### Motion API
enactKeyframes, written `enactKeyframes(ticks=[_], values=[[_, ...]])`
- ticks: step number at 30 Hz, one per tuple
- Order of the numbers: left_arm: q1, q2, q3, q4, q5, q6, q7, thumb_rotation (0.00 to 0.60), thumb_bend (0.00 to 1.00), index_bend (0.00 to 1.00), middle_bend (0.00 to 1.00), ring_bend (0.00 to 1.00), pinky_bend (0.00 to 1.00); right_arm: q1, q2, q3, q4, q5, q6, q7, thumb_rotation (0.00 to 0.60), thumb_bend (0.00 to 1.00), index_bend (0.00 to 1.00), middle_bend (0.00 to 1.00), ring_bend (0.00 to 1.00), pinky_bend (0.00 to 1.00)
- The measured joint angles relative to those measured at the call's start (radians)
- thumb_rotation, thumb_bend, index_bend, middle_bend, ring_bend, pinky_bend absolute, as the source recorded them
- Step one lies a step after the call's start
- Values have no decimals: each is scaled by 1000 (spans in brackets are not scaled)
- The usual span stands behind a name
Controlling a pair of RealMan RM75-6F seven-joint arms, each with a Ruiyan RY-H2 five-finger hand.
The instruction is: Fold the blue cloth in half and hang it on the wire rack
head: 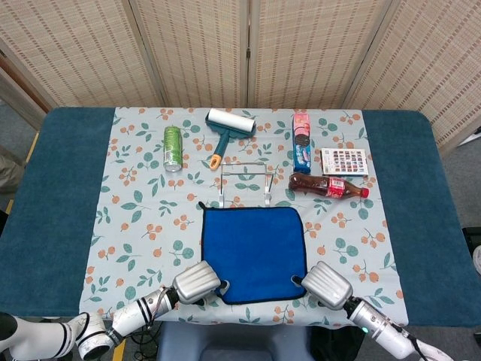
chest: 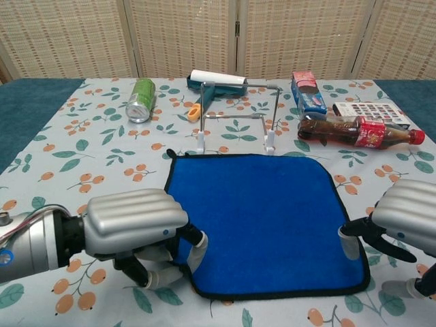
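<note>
1. The left hand (chest: 139,235) sits at the 7 o'clock corner of the blue cloth (chest: 262,221), its fingers curled down around the near-left hem; in the chest view the fingertips wrap the edge, so it holds the cloth there
2. The right hand (chest: 402,228) is at the 5 o'clock corner; a grey fingertip is over the cloth, just inside the right hem, the other fingers are spread apart, and I cannot tell whether anything is pinched
3. The blue cloth lies flat and unfolded on the floral tablecloth (head: 135,218), at the near middle of the table, black-trimmed on all sides
4. Just past its far edge, at 12 o'clock, the wire rack (head: 244,180) stands upright on white feet, bare of cloth
5. At 2 o'clock from the cloth a cola bottle (head: 328,185) lies on its side, cap pointing right
6. Beyond it, a blue and pink packet (head: 302,141) and a card of coloured squares (head: 345,162) lie side by side
7. At 12 o'clock, farther back, a lint roller (head: 225,129) rests with its orange handle tip toward the rack
8. At 10 o'clock a green can (head: 173,147) lies on its side
</note>
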Motion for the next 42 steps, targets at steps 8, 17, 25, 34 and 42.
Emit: enactKeyframes(ticks=[8,17,25,34,42], values=[[1,-1,1,-1,-4,2,-1,600,481,575,983,940,1000,18,-15,-7,15,28,-24,-6,600,163,461,800,832,980],[3,0,1,-2,-10,5,-5,600,481,569,983,940,1000,41,-29,-7,16,55,-45,-13,600,195,461,800,831,980],[2,0,1,0,-10,9,-11,600,481,568,983,940,1000,56,-38,-6,17,77,-60,-29,600,203,461,800,832,980],[3,3,2,-1,-10,11,-13,600,481,568,983,940,1000,68,-52,-9,23,92,-64,-39,600,237,482,800,831,980],[3,4,2,-3,-11,13,-16,600,481,568,983,940,1000,78,-58,-15,30,97,-62,-31,600,281,524,802,832,981]])
